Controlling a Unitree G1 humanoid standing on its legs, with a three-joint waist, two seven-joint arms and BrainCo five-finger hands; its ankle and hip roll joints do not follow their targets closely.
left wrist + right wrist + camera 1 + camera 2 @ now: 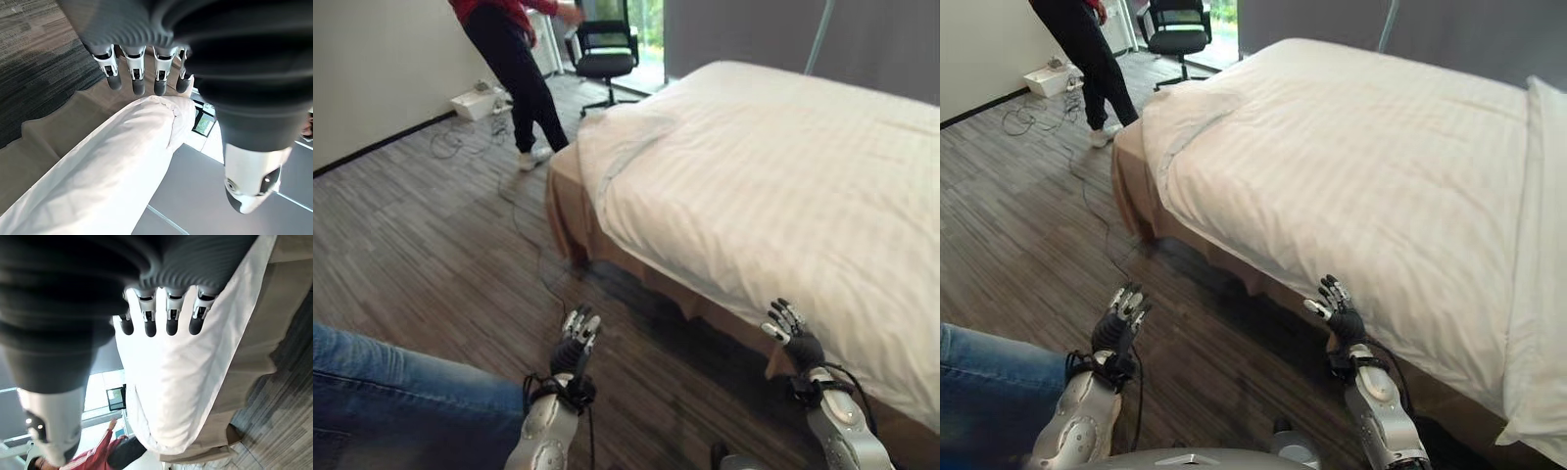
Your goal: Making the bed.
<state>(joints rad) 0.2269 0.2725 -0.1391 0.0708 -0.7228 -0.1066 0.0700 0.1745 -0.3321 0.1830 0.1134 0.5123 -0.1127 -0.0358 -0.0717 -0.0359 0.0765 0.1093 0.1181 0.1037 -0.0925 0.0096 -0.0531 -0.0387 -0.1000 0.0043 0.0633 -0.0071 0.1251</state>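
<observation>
The bed (pixel 1263 284) sits ahead and to the right, with a white striped duvet (pixel 1351 176) draped over its near side and a folded-back bit at the far corner. A pillow (pixel 1538 294) lies at the right end. Left hand (pixel 576 343) hangs over the wood floor (pixel 421 255), fingers straight, holding nothing. Right hand (pixel 1337 311) is just beside the duvet's hanging edge, fingers spread and empty too. A person (pixel 514 59) in a red top stands near an office chair (pixel 605 54).

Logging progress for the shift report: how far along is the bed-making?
Mostly done: the white duvet lies smooth over the bed. In hand: nothing; left hand and right hand hover open beside it. Left: the rumpled, folded-back foot corner.
</observation>
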